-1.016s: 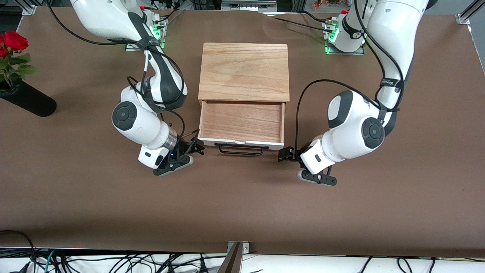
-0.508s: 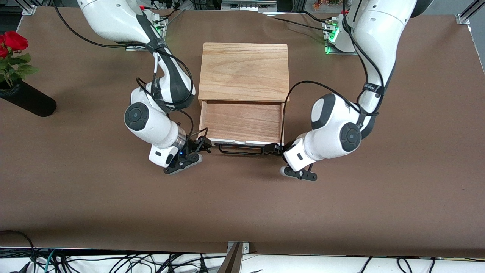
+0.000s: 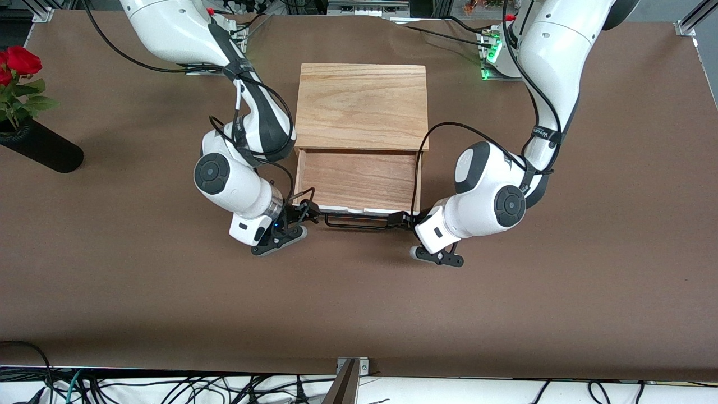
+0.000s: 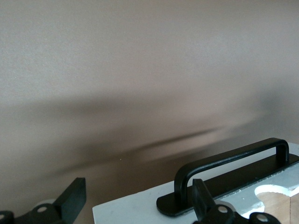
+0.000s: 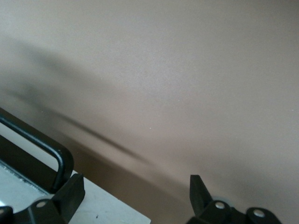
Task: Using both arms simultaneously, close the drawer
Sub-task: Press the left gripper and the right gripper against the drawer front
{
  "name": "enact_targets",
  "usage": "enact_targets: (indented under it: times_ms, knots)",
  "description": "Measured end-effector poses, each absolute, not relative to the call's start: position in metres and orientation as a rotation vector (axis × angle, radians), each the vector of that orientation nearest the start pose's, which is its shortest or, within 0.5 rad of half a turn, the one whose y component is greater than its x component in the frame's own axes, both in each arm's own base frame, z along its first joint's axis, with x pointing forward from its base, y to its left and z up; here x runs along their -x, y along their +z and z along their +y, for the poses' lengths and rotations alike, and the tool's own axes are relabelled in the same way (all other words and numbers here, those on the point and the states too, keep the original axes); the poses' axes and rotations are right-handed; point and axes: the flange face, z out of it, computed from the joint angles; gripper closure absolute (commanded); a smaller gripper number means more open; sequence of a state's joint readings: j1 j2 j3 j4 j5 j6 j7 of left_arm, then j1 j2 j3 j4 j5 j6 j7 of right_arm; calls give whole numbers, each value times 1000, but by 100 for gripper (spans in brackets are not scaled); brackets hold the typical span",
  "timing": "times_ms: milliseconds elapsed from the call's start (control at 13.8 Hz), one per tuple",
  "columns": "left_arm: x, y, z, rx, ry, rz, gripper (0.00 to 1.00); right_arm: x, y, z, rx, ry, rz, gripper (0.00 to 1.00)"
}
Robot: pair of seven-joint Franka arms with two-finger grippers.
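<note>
At the white front of the half-open drawer [image 3: 359,182], mid-worktop [image 3: 112,280]: left end effector [image 3: 405,219] and right end effector [image 3: 305,216], both spread open, flanking the handle [image 3: 356,223], apparently for an even push. Nothing obstructing; vase of roses [image 3: 33,143] well apart.

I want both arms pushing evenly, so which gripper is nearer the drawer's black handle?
Neither clearly. The left gripper sits open at the handle's end toward the left arm, against the drawer's white front; the right gripper sits open at the handle's end toward the right arm.
</note>
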State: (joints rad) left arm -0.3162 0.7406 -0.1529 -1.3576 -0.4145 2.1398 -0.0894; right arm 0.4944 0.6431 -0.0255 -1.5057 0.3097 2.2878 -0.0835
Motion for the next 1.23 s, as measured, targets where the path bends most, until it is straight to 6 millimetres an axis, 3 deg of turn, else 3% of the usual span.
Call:
enact_targets:
  times_ms: [508,1233]
  knots:
    - [-654,286,-344,3599,258,155,0,-637,301,345,2832,-125,-549,0]
    - [-650,284,-342,3580,370,97,0,-632,300,352,2836,-76,-554,0]
